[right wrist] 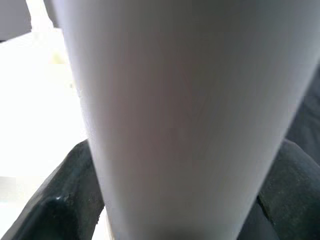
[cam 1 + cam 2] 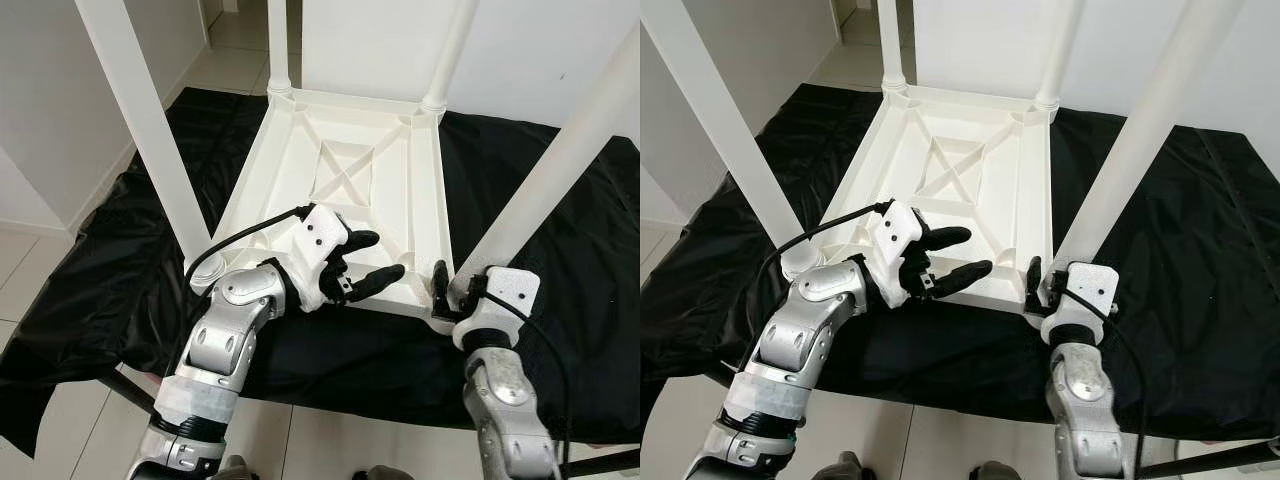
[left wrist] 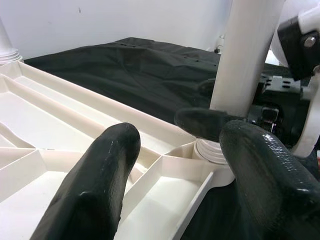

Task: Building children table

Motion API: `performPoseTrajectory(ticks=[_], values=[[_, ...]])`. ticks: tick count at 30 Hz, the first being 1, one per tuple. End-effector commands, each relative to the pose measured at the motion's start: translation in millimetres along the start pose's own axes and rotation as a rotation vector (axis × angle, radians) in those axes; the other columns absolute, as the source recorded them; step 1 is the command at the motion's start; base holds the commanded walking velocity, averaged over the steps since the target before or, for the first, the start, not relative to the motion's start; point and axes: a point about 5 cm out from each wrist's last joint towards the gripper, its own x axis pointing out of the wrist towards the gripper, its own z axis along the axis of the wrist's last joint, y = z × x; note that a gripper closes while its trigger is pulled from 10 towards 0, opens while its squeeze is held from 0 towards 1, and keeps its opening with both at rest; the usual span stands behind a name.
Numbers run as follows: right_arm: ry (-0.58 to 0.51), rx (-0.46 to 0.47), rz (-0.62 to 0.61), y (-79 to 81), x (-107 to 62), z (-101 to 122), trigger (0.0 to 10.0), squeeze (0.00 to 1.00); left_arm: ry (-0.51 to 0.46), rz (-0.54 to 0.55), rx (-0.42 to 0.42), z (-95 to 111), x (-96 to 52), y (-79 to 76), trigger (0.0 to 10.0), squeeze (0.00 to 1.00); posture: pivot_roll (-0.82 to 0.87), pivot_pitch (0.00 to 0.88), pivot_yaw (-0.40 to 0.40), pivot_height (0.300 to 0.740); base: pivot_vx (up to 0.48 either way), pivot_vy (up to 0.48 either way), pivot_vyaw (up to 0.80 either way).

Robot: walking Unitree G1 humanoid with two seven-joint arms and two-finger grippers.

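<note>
black cloth (image 2: pixel 560 200) over work table on tiled floor (image 2: pixel 40 260); right claw (image 2: pixel 452 292) clamps leg (image 2: pixel 560 160), left claw (image 2: pixel 362 262) apart.

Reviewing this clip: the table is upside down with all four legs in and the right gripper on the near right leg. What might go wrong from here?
1. The right gripper clamps the near right leg low at its socket; twisting or pushing there could tip the tall leg sideways or shift the white tabletop.
2. The tabletop rests on loose black cloth, which may slide or bunch under force.
3. The open left gripper hovers over the near edge and could bump it.
</note>
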Motion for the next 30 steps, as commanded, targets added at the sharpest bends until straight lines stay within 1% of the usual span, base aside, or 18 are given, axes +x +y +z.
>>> performPoseTrajectory(ticks=[1,2,3,4,5,7,8,9,10,11,13,16,17,19,20,21,26,30], values=[[-0.013,0.008,0.039,-3.4,-0.3,1.9,10.0,0.0,0.03,0.181,0.008,-6.2,-2.8,8.3,10.0,0.0,0.01,0.038,-0.007,0.74,0.0,0.0,0.0],[-0.018,-0.005,0.075,-6.3,-0.2,2.3,10.0,0.0,0.038,0.178,0.014,-7.1,-3.1,8.0,10.0,0.0,0.01,0.038,-0.007,0.74,0.0,0.0,0.0],[-0.018,-0.005,0.075,-6.3,-0.2,2.3,10.0,0.0,0.038,0.178,0.014,-7.1,-3.1,8.0,10.0,0.0,0.01,0.038,-0.007,0.74,0.0,0.0,0.0],[-0.021,-0.033,0.129,-10.2,0.9,2.2,10.0,0.0,0.05,0.175,0.024,-8.5,-3.1,7.7,10.0,0.0,0.01,0.043,0.0,0.74,0.0,0.0,0.0],[-0.021,-0.033,0.129,-10.2,0.9,2.2,10.0,0.0,0.05,0.175,0.024,-8.5,-3.1,7.7,10.0,0.0,0.01,0.043,0.0,0.74,0.0,0.0,0.0],[-0.019,-0.074,0.284,-18.7,5.4,1.1,10.0,0.0,0.079,0.165,0.044,-12.6,-2.3,4.9,10.0,0.0,0.01,0.045,0.001,0.74,0.0,0.0,0.0],[-0.019,-0.074,0.284,-18.7,5.4,1.1,10.0,0.0,0.079,0.165,0.044,-12.6,-2.3,4.9,10.0,0.0,0.01,0.045,0.001,0.74,0.0,0.0,0.0],[-0.012,-0.067,0.345,-21.0,6.7,0.5,10.0,0.0,0.096,0.159,0.053,-14.1,-2.0,3.5,10.0,0.0,0.01,0.045,0.001,0.74,0.0,0.0,0.0],[-0.01,-0.092,0.385,-23.6,8.2,0.2,10.0,0.0,0.105,0.155,0.067,-14.7,-1.6,2.2,10.0,0.0,0.01,0.043,0.004,0.74,0.0,0.0,0.0],[-0.01,-0.092,0.385,-23.6,8.2,0.2,10.0,0.0,0.105,0.155,0.067,-14.7,-1.6,2.2,10.0,0.0,0.01,0.043,0.004,0.74,0.0,0.0,0.0],[0.006,-0.107,0.458,-28.6,11.7,-1.0,10.0,0.0,0.101,0.118,0.078,-15.1,-2.6,-2.8,10.0,0.0,0.02,0.042,0.003,0.74,0.0,0.0,0.0],[0.009,-0.112,0.476,-30.6,13.2,-1.1,10.0,0.0,0.093,0.106,0.079,-14.8,-3.2,-4.3,10.0,0.0,0.02,0.042,0.003,0.74,0.0,0.0,0.0],[0.022,-0.116,0.508,-31.9,14.5,-2.2,10.0,0.0,0.09,0.097,0.077,-15.1,-4.1,-5.4,10.0,0.0,0.02,0.041,0.002,0.74,0.0,0.0,0.0],[0.05,-0.125,0.56,-33.7,15.8,-6.3,6.2,0.0,0.084,0.073,0.062,-15.6,-5.5,-7.3,10.0,0.0,0.02,0.038,0.004,0.74,0.0,0.0,0.0],[0.05,-0.125,0.56,-33.7,15.8,-6.3,6.2,0.0,0.084,0.073,0.062,-15.6,-5.5,-7.3,10.0,0.0,0.02,0.038,0.004,0.74,0.0,0.0,0.0],[0.065,-0.128,0.588,-35.8,16.4,-10.0,0.0,0.0,0.086,0.053,0.07,-16.2,-6.2,-9.4,10.0,0.0,0.02,0.038,0.004,0.74,0.0,0.0,0.0],[0.064,-0.125,0.604,-38.7,17.6,-12.6,0.0,0.0,0.093,0.036,0.09,-17.8,-6.0,-11.2,10.0,0.0,0.02,0.038,0.001,0.74,0.0,0.0,0.0],[0.064,-0.098,0.608,-37.7,15.2,-15.0,0.0,0.0,0.092,0.045,0.094,-18.5,-3.9,-10.9,10.0,0.0,0.02,0.036,-0.003,0.74,0.0,0.0,0.0]])
